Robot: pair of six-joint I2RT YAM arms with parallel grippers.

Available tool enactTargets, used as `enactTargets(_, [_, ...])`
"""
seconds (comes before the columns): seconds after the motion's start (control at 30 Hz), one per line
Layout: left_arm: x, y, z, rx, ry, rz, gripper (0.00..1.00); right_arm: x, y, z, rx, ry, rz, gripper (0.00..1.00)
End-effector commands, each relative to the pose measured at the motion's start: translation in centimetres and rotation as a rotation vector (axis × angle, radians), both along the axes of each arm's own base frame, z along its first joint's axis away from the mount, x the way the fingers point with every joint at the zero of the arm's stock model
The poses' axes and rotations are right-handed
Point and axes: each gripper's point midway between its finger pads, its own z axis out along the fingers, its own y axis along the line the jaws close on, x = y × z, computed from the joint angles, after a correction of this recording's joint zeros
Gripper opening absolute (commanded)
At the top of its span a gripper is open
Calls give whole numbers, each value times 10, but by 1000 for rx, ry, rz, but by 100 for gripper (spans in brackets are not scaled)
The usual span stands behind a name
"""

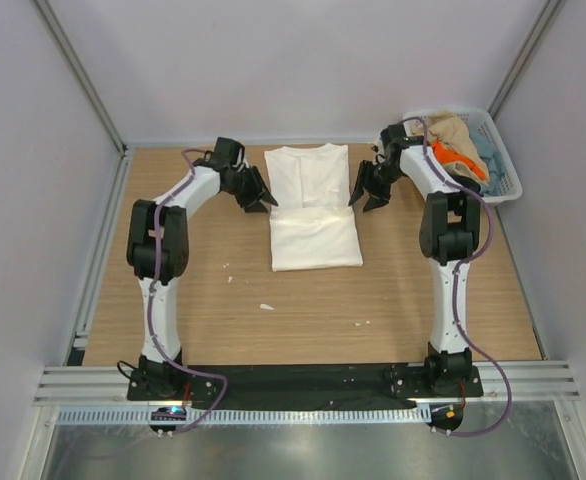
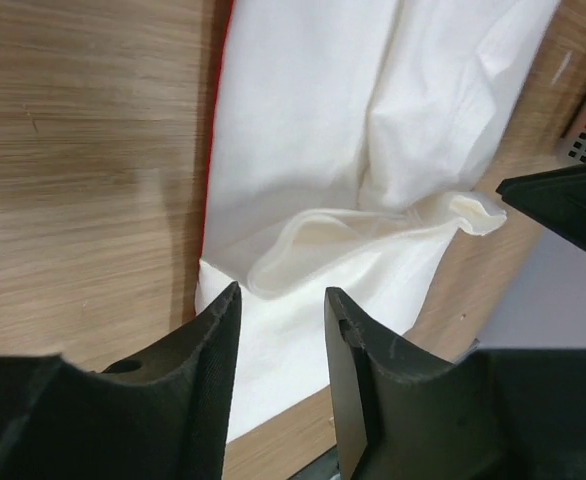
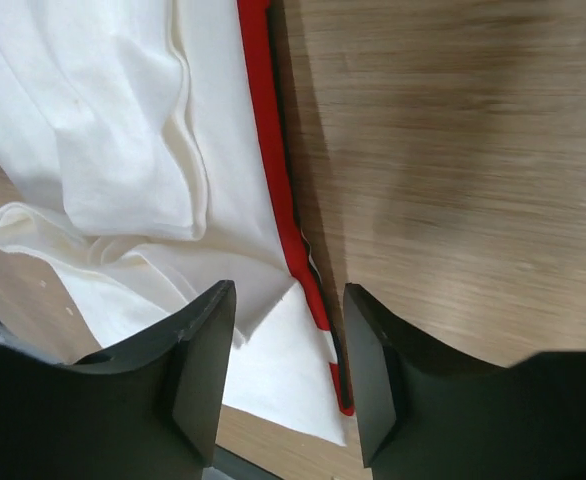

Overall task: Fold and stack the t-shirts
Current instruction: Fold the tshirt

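Observation:
A white t-shirt [image 1: 313,205] lies folded on the wooden table, its lower half doubled up into a thicker block. My left gripper [image 1: 262,198] hovers at its left edge and my right gripper [image 1: 364,196] at its right edge. In the left wrist view the left gripper [image 2: 283,305] is open over the white t-shirt [image 2: 373,120], with nothing between its fingers. The right gripper [image 3: 288,300] is also open, over the white t-shirt [image 3: 103,120] and the red printed strip [image 3: 263,150] along its fold. More t-shirts, tan [image 1: 451,130], orange [image 1: 463,160] and pale blue [image 1: 485,148], are heaped in the basket.
The white lattice basket [image 1: 513,175] stands at the back right corner, just right of the right arm. Small white scraps [image 1: 266,306] lie on the table in front of the shirt. Grey walls enclose the table on three sides.

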Motion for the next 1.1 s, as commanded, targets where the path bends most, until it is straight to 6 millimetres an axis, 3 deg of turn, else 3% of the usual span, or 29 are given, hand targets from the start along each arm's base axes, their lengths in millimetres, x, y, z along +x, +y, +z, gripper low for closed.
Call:
enactTargets(0.0, [10, 19, 75, 88, -208, -38, 41, 3, -25, 54, -147, -121, 38, 55])
enactTargets(0.13, [-14, 8, 94, 24, -221, -70, 42, -27, -21, 81, -126, -175, 46, 57])
enactTargets(0.17, [-26, 6, 85, 17, -196, -78, 41, -31, -17, 84, -106, -186, 45, 57])
enactTargets(0.2, [-34, 1, 89, -4, -204, -87, 40, -36, -8, 86, -79, -198, 53, 56])
enactTargets(0.23, [-34, -12, 92, -39, -242, -105, 36, -39, -1, 76, -45, -211, 53, 55])
enactTargets(0.27, [-47, -22, 80, -87, -192, -113, 34, -42, 9, 82, 7, -223, 40, 53])
enactTargets(0.3, [-47, -37, 82, -130, -223, -135, 29, -39, 26, 85, 94, -254, 64, 50])
enactTargets(0.37, [-54, -53, 75, -201, -189, -154, 23, -47, 44, 74, 189, -218, 46, 35])
enactTargets(0.43, [-49, -68, 67, -242, -215, -173, 17, -43, 61, 66, 277, -241, 50, 16])
enactTargets(0.47, [-47, -72, 64, -264, -204, -164, 16, -42, 65, 62, 298, -243, 47, 13])
enactTargets(0.53, [-38, -81, 67, -325, -243, -169, 12, -36, 74, 52, 334, -246, 34, 11])
enactTargets(0.57, [-35, -84, 56, -335, -228, -166, 11, -33, 77, 51, 349, -249, 31, 11])
enactTargets(0.8, [-3, -99, 35, -451, -232, -104, 9, 0, 89, 35, 419, -269, -9, 9])
enactTargets(0.93, [9, -101, 22, -454, -218, -95, 8, 16, 85, 17, 418, -242, -44, 9])
enactTargets(1.07, [20, -94, 13, -451, -230, -69, 7, 30, 76, 12, 445, -256, -79, 9])
